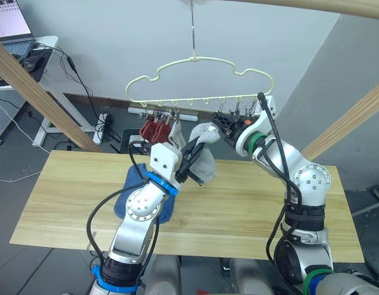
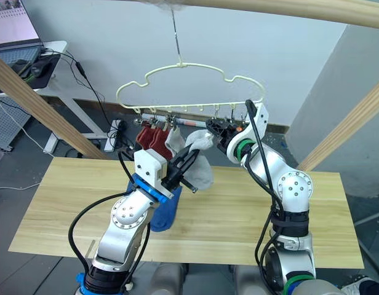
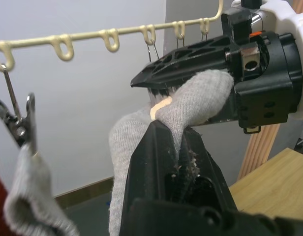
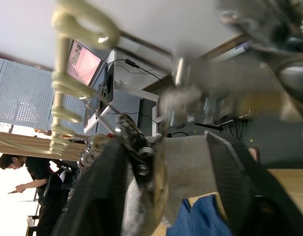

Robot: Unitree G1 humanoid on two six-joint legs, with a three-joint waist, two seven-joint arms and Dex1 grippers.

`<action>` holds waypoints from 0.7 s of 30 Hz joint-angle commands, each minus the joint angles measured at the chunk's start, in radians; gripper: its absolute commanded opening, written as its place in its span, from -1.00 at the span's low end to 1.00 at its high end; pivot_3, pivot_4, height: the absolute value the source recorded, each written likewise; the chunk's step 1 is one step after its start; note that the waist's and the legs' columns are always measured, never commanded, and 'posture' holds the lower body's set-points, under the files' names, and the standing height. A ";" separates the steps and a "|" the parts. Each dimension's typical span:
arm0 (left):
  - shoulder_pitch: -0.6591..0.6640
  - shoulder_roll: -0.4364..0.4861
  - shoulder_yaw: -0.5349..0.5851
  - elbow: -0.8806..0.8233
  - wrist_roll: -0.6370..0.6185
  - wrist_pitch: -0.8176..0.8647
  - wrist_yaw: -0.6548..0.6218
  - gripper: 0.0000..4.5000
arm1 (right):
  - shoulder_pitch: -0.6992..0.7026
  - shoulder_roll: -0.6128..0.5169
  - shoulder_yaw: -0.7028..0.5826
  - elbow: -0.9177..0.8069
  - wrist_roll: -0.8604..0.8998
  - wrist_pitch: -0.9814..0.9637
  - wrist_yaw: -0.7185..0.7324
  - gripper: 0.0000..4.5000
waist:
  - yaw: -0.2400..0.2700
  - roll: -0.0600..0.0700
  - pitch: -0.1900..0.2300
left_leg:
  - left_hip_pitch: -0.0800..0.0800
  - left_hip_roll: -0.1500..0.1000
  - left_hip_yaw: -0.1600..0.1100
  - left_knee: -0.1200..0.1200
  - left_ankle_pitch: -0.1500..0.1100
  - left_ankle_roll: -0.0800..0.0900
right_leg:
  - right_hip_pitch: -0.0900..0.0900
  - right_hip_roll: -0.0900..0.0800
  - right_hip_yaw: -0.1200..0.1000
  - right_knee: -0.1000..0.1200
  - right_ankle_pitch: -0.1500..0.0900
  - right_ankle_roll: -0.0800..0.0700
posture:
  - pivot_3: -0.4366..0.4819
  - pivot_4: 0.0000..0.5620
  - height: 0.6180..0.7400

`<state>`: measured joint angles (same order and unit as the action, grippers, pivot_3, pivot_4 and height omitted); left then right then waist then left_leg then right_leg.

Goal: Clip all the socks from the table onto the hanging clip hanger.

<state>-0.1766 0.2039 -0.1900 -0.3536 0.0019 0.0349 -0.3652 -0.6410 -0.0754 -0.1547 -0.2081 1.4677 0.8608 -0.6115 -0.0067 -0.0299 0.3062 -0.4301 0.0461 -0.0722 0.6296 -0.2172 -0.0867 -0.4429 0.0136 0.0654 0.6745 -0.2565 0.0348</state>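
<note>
The pale yellow clip hanger (image 1: pixel 202 59) hangs on its hook above the table (image 1: pixel 66 196). Two rust red socks (image 1: pixel 154 130) and one grey sock (image 2: pixel 173 140) hang from clips at its left end. My left gripper (image 1: pixel 194 146) is raised under the hanger, shut on a second grey sock (image 1: pixel 205 157). The top edge of this sock reaches my right gripper (image 1: pixel 221 123), whose fingers stand apart around it and a metal clip (image 4: pixel 139 157). Blue socks (image 2: pixel 165 209) lie on the table, partly hidden under my left arm.
Thick wooden poles (image 1: pixel 35 92) slant on both sides, with a crossbar above carrying the hook. A desk with a laptop (image 2: pixel 17 27) stands at the back left, with cables and a power strip (image 1: pixel 103 120) on the floor. A person (image 4: pixel 23 172) stands far off.
</note>
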 commanded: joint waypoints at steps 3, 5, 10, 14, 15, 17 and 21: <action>-0.018 -0.006 -0.009 -0.002 -0.005 -0.026 -0.007 -1.00 | -0.014 -0.082 -0.001 -0.056 0.006 0.021 0.128 0.99 | -0.001 0.000 0.000 | 0.000 0.000 0.000 0.000 0.000 0.000 | 0.000 0.000 0.000 0.000 0.000 0.000 | 0.06 0.02 1.00; -0.028 -0.008 -0.009 0.009 -0.006 -0.028 -0.008 -1.00 | -0.012 -0.111 0.001 -0.063 0.006 0.028 0.153 0.99 | -0.003 0.000 0.000 | 0.000 0.000 0.000 0.000 0.000 0.000 | 0.000 0.000 0.000 0.000 0.000 0.000 | 0.05 0.03 1.00; -0.050 -0.009 -0.004 0.044 -0.009 -0.030 -0.015 -1.00 | -0.004 -0.223 0.008 -0.114 0.016 0.080 0.250 0.99 | -0.005 0.000 0.000 | 0.000 0.000 0.000 0.000 0.000 0.000 | 0.000 0.000 0.000 0.000 0.000 0.000 | 0.03 0.05 1.00; -0.061 -0.016 0.016 0.064 -0.040 -0.008 -0.025 -0.89 | 0.036 -0.314 0.017 -0.198 -0.023 0.090 0.332 1.00 | -0.007 0.001 0.001 | 0.000 0.000 0.000 0.000 0.000 0.000 | 0.000 0.000 0.000 0.000 0.000 0.000 | 0.01 0.05 1.00; -0.061 -0.017 0.017 0.066 -0.056 0.003 -0.036 -0.75 | 0.050 -0.340 0.022 -0.225 -0.052 0.087 0.355 1.00 | -0.008 0.001 0.001 | 0.000 0.000 0.000 0.000 0.000 0.000 | 0.000 0.000 0.000 -0.001 0.000 0.000 | 0.01 0.06 1.00; -0.059 -0.015 0.020 0.066 -0.072 0.013 -0.045 -0.50 | 0.080 -0.379 0.033 -0.275 -0.106 0.076 0.399 1.00 | -0.009 0.001 0.001 | -0.001 0.000 0.000 0.000 0.000 0.000 | 0.000 0.000 0.000 -0.001 0.000 0.000 | 0.01 0.06 1.00; 0.007 -0.018 0.045 0.030 -0.186 0.155 -0.071 0.06 | 0.182 -0.398 0.112 -0.376 -0.343 -0.003 0.428 1.00 | -0.017 0.001 0.001 | 0.000 0.000 0.000 0.000 0.000 0.000 | 0.000 0.000 0.000 0.000 0.000 0.000 | 0.01 0.05 1.00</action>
<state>-0.2066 0.1909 -0.1531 -0.2797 -0.1210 0.1278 -0.4144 -0.4869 -0.4681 -0.0738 -0.5191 1.2222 0.9022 -0.1983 -0.0238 -0.0294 0.3067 -0.4298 0.0461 -0.0722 0.6297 -0.2172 -0.0868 -0.4424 0.0140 0.0656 0.6742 -0.2568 0.0353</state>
